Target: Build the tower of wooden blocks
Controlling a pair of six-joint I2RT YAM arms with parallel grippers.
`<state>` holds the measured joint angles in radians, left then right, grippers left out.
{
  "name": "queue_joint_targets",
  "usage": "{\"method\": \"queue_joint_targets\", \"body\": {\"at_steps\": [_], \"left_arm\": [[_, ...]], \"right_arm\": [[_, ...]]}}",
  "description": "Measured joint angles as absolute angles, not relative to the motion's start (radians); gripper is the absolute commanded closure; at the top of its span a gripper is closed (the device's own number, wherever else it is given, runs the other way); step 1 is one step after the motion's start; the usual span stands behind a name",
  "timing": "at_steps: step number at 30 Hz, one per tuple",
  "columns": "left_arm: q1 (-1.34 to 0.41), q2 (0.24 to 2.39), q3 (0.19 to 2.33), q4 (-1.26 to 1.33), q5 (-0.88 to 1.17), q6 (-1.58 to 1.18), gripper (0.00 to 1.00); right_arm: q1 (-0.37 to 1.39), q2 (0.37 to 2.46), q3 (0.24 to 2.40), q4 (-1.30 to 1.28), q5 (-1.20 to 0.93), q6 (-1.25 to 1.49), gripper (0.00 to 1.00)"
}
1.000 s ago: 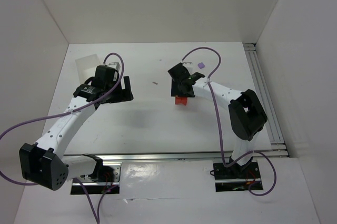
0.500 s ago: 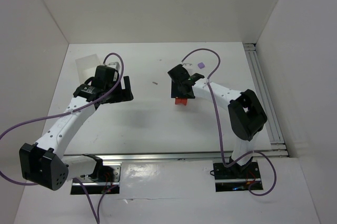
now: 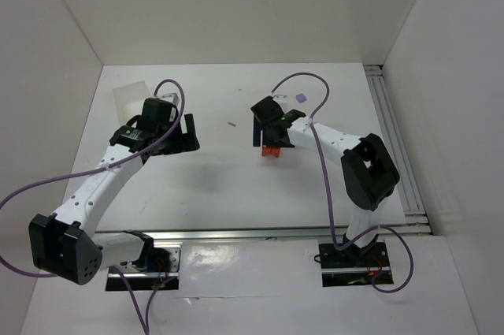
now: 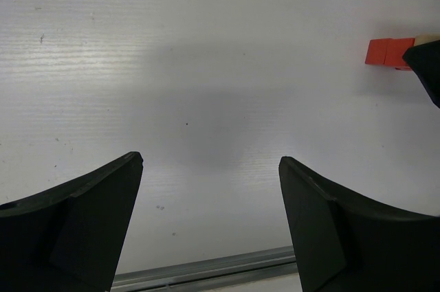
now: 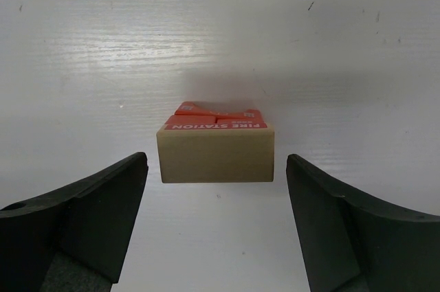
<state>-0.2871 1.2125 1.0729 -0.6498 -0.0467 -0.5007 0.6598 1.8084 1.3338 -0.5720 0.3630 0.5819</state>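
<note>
Table: a white matte table top (image 3: 220, 193), faintly ribbed in the wrist views, with a few small dark flecks.
Back wall: 1 plain white panel (image 3: 236, 4), meeting the table along a straight seam.
Left wall: a bare white panel (image 3: 39, 75).
Right wall: a bare white panel (image 3: 457, 98).
Right rails: silver metal rails (image 3: 394, 146) along the table's right edge, at the foot of the right wall.
Near rail: 1 silver rail (image 3: 236, 234) across the near edge, with a glossy white board (image 3: 252, 272) in front of it.
Light: even and diffuse, with soft grey shadows on the table and bright reflections on the glossy board.
</note>
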Motion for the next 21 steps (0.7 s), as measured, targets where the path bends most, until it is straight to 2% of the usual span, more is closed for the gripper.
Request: {"method": "queue_joint_targets", "body": {"at_steps": [3, 9, 21], "left_arm": [[-0.287, 1.213, 1.072, -0.650, -0.047, -0.501, 0.07], [-0.287, 1.213, 1.060, -0.651, -0.047, -0.501, 0.07], [-0.287, 1.213, 1.058, -0.651, -0.047, -0.501, 0.07]], "right_arm": [[0.660, 1.808, 1.334, -0.573, 0.363, 0.582, 0.11], [0.665, 1.808, 1.334, -0.580, 0.367, 0.582, 0.21], [0.678, 1.808, 1.334, -0.599, 0.389, 0.587, 0.29]]}}
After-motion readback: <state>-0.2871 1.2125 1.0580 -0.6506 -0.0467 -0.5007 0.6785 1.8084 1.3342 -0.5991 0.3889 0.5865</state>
